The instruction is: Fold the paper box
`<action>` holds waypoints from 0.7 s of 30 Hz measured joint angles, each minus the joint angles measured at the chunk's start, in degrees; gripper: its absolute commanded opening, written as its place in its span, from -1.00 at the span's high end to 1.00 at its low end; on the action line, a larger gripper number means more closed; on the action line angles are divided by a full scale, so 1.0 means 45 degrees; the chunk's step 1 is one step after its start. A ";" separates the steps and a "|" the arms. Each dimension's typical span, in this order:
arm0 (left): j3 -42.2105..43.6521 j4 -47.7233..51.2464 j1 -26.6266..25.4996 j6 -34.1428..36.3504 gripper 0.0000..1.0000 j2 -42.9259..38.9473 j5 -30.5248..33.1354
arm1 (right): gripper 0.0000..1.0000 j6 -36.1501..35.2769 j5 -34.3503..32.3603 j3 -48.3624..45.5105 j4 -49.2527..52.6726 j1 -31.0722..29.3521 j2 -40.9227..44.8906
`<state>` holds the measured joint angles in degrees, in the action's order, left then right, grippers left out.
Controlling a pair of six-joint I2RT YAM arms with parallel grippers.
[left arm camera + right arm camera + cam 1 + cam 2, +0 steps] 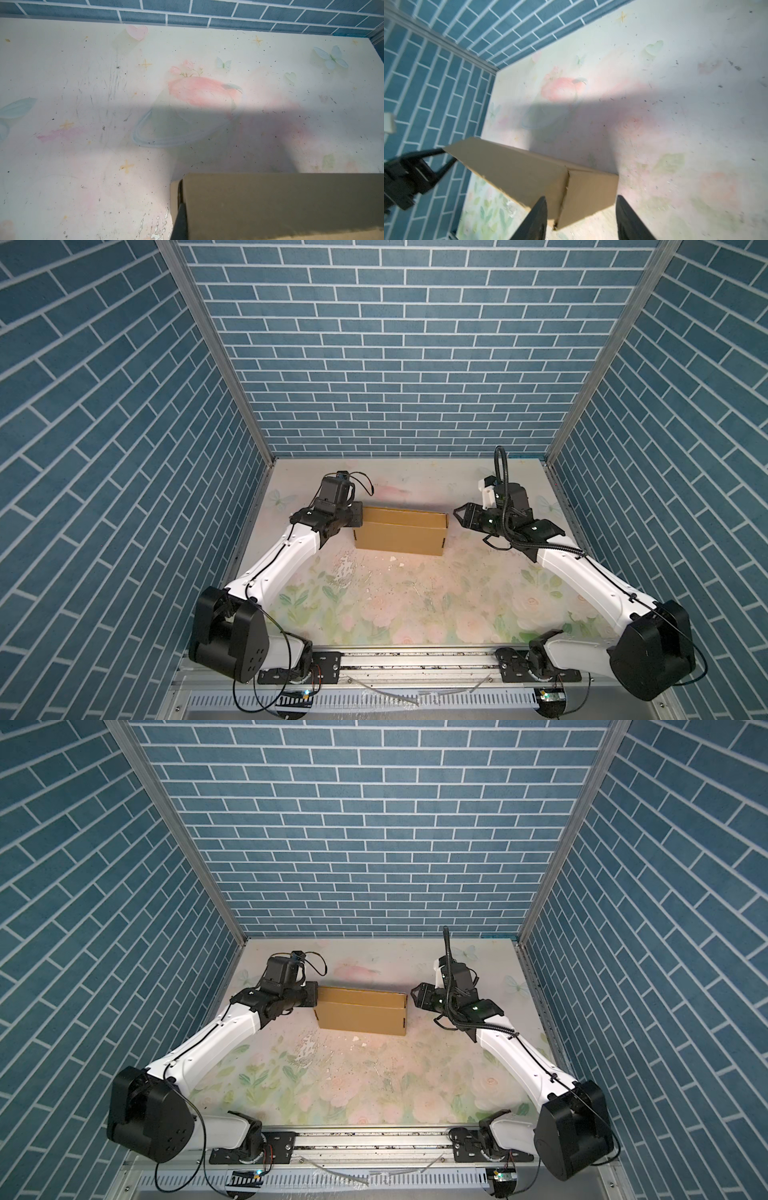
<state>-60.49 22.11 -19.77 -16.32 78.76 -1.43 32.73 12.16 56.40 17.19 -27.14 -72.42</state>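
My left pincer (356,516) is clamping shut on the box (401,537) at its left end. The box is sitting on the table (395,601) between both pincers. My right pincer (457,517) is hovering open just off the box's right end.

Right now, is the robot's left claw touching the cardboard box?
Touching. In both top views the left gripper meets the left end of the paper box with no gap; the left wrist view shows its finger flush against the cardboard.
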 measured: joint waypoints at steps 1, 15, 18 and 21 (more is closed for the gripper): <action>0.0000 0.0000 0.0000 0.0000 1.00 0.0000 0.0000 | -0.06 -0.0539 -0.0034 0.0248 0.0476 -0.0010 0.0000; 0.0010 0.0015 -0.0005 0.0000 1.00 0.0000 0.0034 | -0.98 -0.8179 -0.1394 0.3682 0.4828 -0.2108 -0.0194; 0.0000 0.0044 -0.0005 0.0005 1.00 0.0005 0.0034 | -0.98 -0.9704 -0.2147 0.3789 0.5207 -0.2934 -0.0549; -0.0049 0.0121 -0.0005 0.0010 1.00 0.0024 0.0063 | -0.98 -1.1016 -0.2919 0.3789 0.5557 -0.3706 -0.0913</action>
<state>-60.71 22.65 -19.79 -16.27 78.87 -1.15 -16.84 -0.97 73.45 42.19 -43.81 -76.53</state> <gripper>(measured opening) 0.053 0.990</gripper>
